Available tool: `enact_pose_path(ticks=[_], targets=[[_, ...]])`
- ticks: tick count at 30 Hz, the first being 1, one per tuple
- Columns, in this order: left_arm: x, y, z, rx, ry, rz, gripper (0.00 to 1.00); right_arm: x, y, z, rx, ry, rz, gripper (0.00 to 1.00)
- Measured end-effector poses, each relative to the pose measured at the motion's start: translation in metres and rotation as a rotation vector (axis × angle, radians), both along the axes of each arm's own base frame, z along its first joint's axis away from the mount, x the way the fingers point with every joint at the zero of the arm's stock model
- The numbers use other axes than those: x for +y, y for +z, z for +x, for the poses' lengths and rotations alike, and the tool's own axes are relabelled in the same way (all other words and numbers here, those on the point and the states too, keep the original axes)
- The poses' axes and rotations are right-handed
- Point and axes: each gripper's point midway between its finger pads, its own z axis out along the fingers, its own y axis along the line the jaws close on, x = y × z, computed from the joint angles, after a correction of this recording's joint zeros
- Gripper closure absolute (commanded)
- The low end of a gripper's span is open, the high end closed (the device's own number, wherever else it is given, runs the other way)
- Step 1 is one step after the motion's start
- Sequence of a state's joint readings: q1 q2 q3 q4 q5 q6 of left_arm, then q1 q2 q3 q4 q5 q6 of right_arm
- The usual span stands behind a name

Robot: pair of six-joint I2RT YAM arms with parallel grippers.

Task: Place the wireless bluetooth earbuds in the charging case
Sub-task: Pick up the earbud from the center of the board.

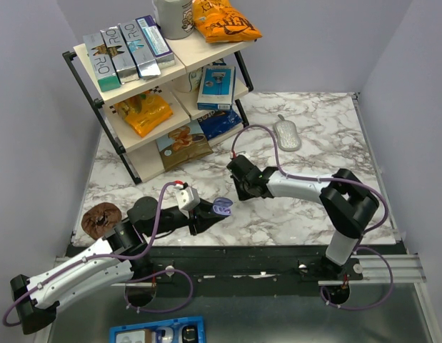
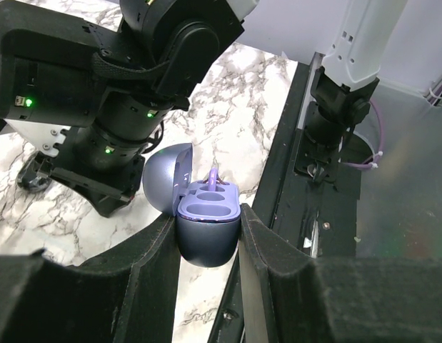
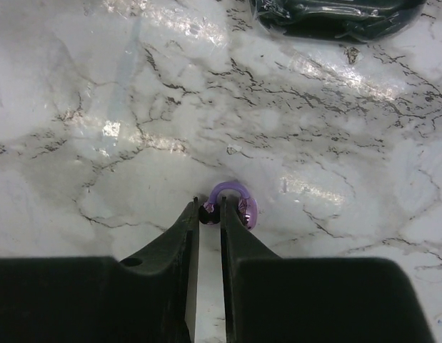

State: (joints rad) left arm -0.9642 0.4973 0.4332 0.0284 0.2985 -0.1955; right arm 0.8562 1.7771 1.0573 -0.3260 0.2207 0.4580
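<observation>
**Desk:** Where do you stand on the earbuds?

**Operator:** About halfway, I'd say. My left jaws are clamped on either side of the charging case (image 2: 205, 246) and hold it up off the counter (image 3: 313, 143), near the front edge. Its lid (image 2: 162, 179) is swung back. On the left wrist view I see one purple earbud (image 2: 213, 179) standing in the far pocket. It looks seated, though I can't be sure it is fully down.

**Desk:** And the other pocket?

**Operator:** The near pocket (image 2: 201, 209) is bare. The second purple earbud (image 3: 238, 204) that I'm after lies on the counter, well apart from the case, under my right arm.

**Desk:** Do you have it?

**Operator:** I can't tell. My right jaws are down at the marble and drawn nearly together. A dark bit of the earbud sits between the tips, but most of the purple body is just outside one finger (image 3: 226, 214). I can't say from here whether that is a real pinch or only a touch.

**Desk:** So what's left?

**Operator:** I need to get a proper hold on it, lift it, carry it across to the case (image 1: 221, 207) and set it in the bare pocket. I'd also close the lid, if that counts.
</observation>
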Motion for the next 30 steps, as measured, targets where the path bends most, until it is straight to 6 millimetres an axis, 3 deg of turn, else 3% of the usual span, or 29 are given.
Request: enact_pose_path(ticks=[3, 7, 16, 20, 25, 30], targets=[[0.000, 0.000, 0.000, 0.000, 0.000, 0.001, 1.00, -0.005, 0.003, -0.005, -0.009, 0.046, -0.008, 0.85], [0.000, 0.000, 0.000, 0.000, 0.000, 0.001, 1.00, -0.002, 0.012, -0.017, -0.018, 0.231, -0.004, 0.82], [0.000, -0.001, 0.000, 0.001, 0.000, 0.002, 1.00, 0.007, 0.014, -0.034, -0.015, 0.523, -0.112, 0.61], [0.001, 0.002, -0.001, -0.004, 0.000, -0.006, 1.00, 0.003, 0.012, -0.036, -0.001, 0.542, -0.146, 0.53], [0.002, 0.005, -0.001, -0.011, 0.000, -0.015, 1.00, -0.003, 0.015, -0.036, 0.003, 0.493, -0.159, 0.50], [0.003, 0.007, -0.002, -0.016, 0.000, -0.023, 1.00, 0.007, 0.050, -0.033, -0.044, 0.390, -0.049, 0.51]])
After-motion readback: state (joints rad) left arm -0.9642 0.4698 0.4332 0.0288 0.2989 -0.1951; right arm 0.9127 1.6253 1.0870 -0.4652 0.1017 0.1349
